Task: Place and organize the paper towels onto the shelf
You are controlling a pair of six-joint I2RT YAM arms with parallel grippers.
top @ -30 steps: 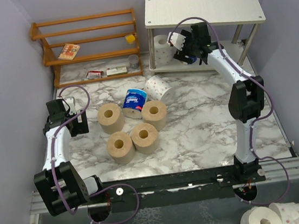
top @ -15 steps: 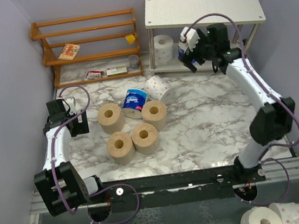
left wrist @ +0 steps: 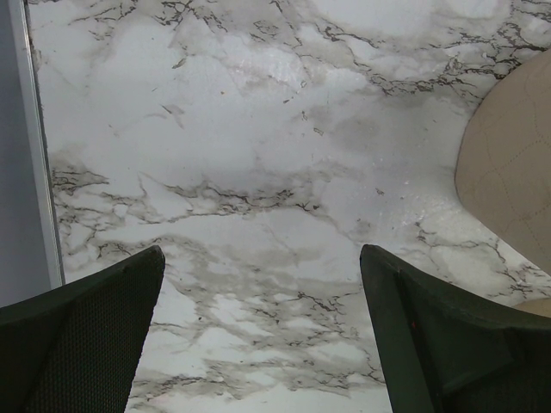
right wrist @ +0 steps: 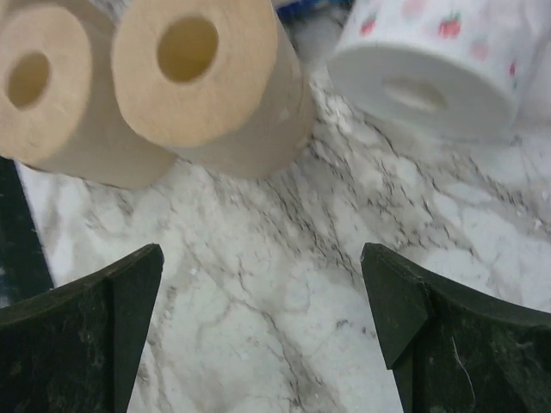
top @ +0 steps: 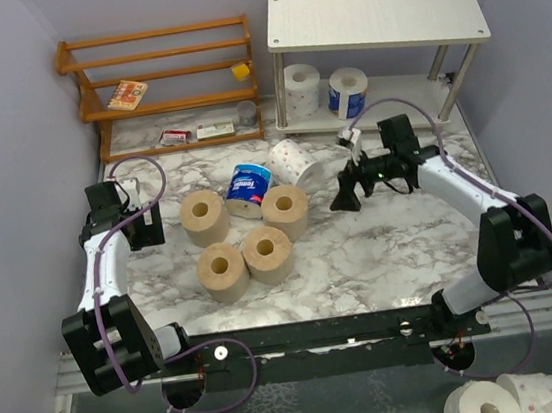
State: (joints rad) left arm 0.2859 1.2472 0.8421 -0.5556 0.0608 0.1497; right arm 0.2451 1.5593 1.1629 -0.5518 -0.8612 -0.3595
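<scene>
**Blue roll dropped off, right arm backed out**

Nearest, four tan rolls (top: 221,271) are bunched on the marble table (top: 381,244). The left gripper (left wrist: 260,258) is parked beside them, fingers spread, nothing held. The right gripper (top: 346,199), seen at the shelf (top: 373,13) a second ago, is now lowered over the table, spread and empty. Behind it, a blue-wrapped roll (top: 250,189) and a dotted roll (top: 294,161) are left untouched. Farthest back, the second blue-wrapped roll (top: 347,90) is now stood on the lower board, just beside a white roll (top: 301,84).
</scene>
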